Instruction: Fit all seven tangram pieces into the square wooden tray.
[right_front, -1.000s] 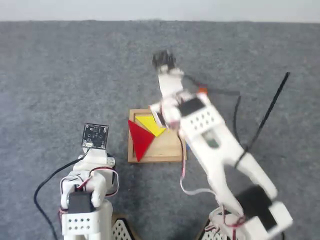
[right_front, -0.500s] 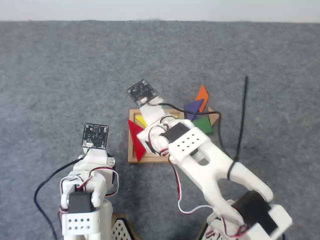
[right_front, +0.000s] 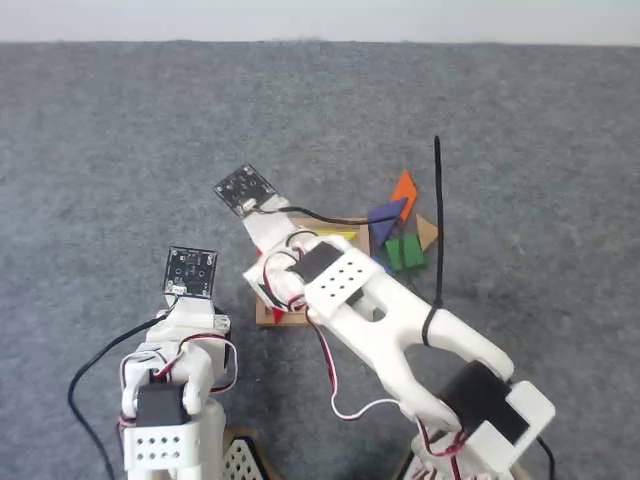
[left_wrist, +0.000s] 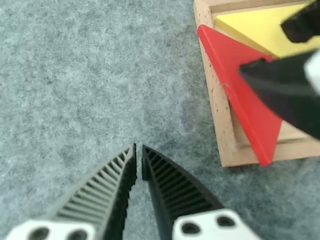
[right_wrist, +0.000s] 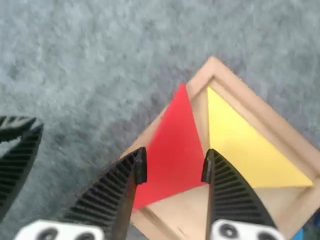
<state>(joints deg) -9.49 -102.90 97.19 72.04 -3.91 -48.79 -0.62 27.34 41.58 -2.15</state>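
Right gripper, jaws spread, hangs over red triangle askew on left rim of tray; left gripper pressed together, farther.

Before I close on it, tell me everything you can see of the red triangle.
The red triangle is a flat, smooth piece that looks painted. It is not seated: it lies askew across the wooden tray's rim, one corner on the wall and a tip past the outer edge, beside the yellow triangle lying inside. The right gripper hangs open over it, a finger on either side; whether they touch it cannot be told.
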